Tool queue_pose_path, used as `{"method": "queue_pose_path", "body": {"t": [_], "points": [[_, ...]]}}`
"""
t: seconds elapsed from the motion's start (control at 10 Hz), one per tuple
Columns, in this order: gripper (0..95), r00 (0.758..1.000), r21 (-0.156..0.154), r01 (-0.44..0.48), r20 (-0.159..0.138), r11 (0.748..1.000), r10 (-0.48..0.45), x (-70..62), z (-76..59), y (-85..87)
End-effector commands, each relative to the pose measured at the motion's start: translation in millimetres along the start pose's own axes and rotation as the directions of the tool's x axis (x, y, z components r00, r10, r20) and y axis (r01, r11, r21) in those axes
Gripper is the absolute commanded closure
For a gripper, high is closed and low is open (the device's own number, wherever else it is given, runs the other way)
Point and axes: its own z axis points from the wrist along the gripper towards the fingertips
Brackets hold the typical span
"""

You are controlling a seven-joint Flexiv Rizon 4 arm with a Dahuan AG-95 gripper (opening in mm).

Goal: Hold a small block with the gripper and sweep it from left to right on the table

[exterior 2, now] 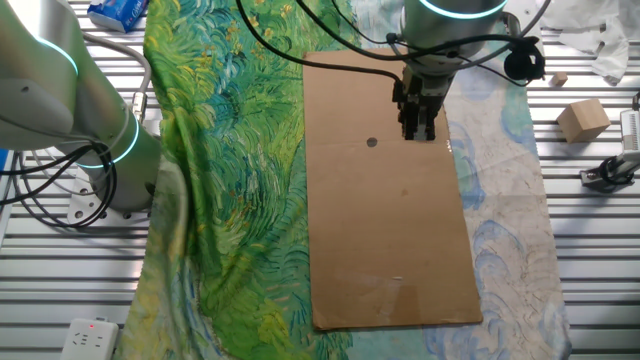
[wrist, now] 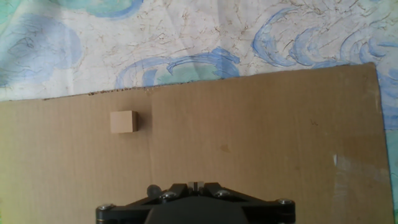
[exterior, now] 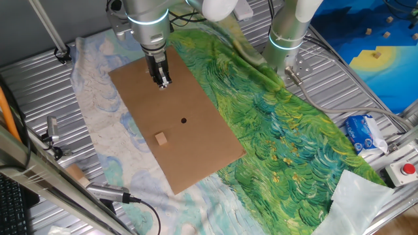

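On cardboard sheet (exterior: pixel 176 124), small block (exterior: pixel 160 138) sitting alone nr edge facing pale-blue cloth (exterior: pixel 98 130), past black dot (exterior: pixel 183 120). Gripper (exterior: pixel 162 82) hanging over far end of sheet, well apart from block, holding nothing; jaw shut. Green cloth (exterior: pixel 274 130) lying along opp. side. Bigger wood chunk (exterior 2: pixel 583 119) sitting off on ribbed table (exterior 2: pixel 590 250). Cardboard around block showing bare.

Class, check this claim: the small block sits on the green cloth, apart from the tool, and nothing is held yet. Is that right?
Not quite. The small block lies on the brown cardboard, not the green cloth; one fixed view shows this. The rest holds: the tool is apart from it and holds nothing.
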Motion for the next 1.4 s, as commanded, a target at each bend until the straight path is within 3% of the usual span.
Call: {"method": "queue_pose_path", "body": {"t": [0.1, 0.4, 0.7, 0.9, 1.4], "points": [[95.0, 1.0, 0.001, 0.0, -0.004, 1.0, 0.0, -0.1, 0.0, 0.1], [95.0, 0.999, 0.004, -0.037, -0.025, 0.999, 0.037, -1.7, 5.3, 0.1], [95.0, 0.998, 0.004, -0.064, -0.025, 0.998, 0.064, -15.7, 10.9, 6.7], [95.0, 0.995, 0.003, -0.093, -0.042, 0.996, 0.093, -37.8, 10.2, 17.6], [95.0, 0.991, 0.001, -0.121, -0.06, 0.993, 0.121, -67.8, 12.3, 29.9]]}}
